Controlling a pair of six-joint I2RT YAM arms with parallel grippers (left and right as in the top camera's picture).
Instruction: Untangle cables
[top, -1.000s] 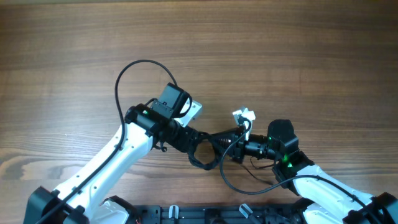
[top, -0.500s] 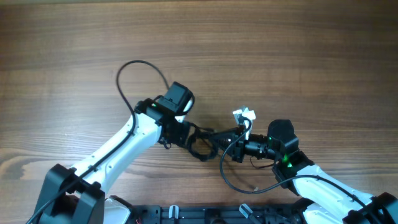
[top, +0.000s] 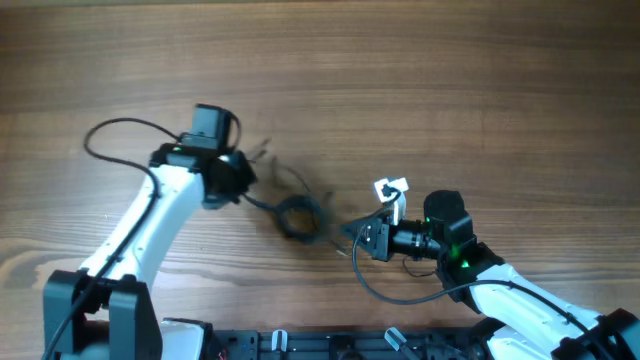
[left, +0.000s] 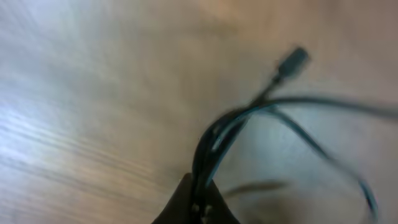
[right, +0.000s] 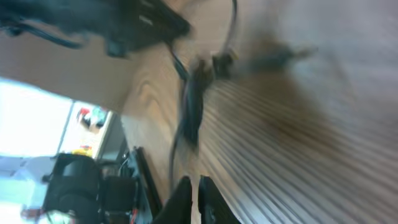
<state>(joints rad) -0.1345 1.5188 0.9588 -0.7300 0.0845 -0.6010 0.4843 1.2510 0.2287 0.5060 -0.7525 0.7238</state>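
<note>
Wood-grain table (top: 450, 80) fills the overhead view, both arms reaching in from the near edge. left gripper (top: 243, 188) sits left of centre, its fingers clenched on the cables (top: 298, 215): in the left wrist view several thin black strands run straight down into the pinched fingertips (left: 186, 198) at the bottom of the picture, and one strand ends in a small dark plug (left: 293, 61) lying on the wood further out (the whole view is motion-blurred). From above, the strands leave that gripper, pass into a small tight coil lying on the table about midway between the two grippers, then end short of the right gripper (top: 362, 238), which points left toward the coil. In the right wrist view its fingers (right: 208, 198) are pressed almost together with only a sliver between them, and a thin dark strand leads down toward them from a blurred dark clump of cable, but the gripper holds no strand. A small white tag (top: 392, 188) sits on top of the right gripper. A thicker black arm lead (top: 110, 130) loops out on the far left beside the left arm, and another arm lead (top: 385, 295) curves under the right arm
</note>
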